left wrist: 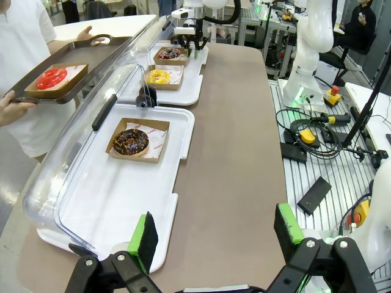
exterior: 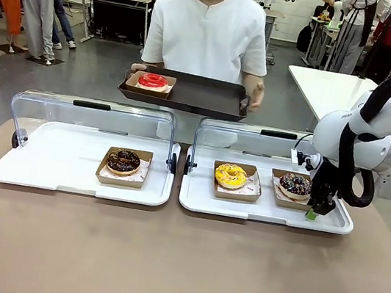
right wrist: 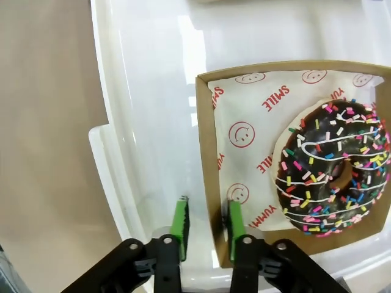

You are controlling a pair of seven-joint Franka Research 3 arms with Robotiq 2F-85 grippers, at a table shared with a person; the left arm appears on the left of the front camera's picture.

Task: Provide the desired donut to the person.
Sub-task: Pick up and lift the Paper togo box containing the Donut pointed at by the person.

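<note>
the person [exterior: 205, 36] in the white shirt stands across the table [exterior: 162, 260], holding a dark tray [exterior: 203, 96] in both hands. a red donut [exterior: 153, 80] in its own carton sits at one end of it.

two white trays lie side by side on the table, clear lids [exterior: 92, 119] tipped up at the far side. the left tray [exterior: 52, 161] has one chocolate donut [exterior: 124, 160] in a carton. the right tray [exterior: 202, 199] has a yellow donut [exterior: 231, 174] and, beside it toward the robot's right, a sprinkle donut [exterior: 295, 183] in a box [exterior: 287, 202].

the right gripper [exterior: 317, 210] is down at the near right corner of that box. from the wrist you can see it closing on the box's side wall [right wrist: 203, 152], one green pad [right wrist: 180, 223] outside and the other inside on the printed paper, just short of the sprinkle donut [right wrist: 333, 168]. the box looks to be resting flat in the tray.

the left gripper [left wrist: 217, 226] hangs with its jaws spread wide and nothing between them, above the near end of the left tray, well apart from the chocolate donut.
</note>
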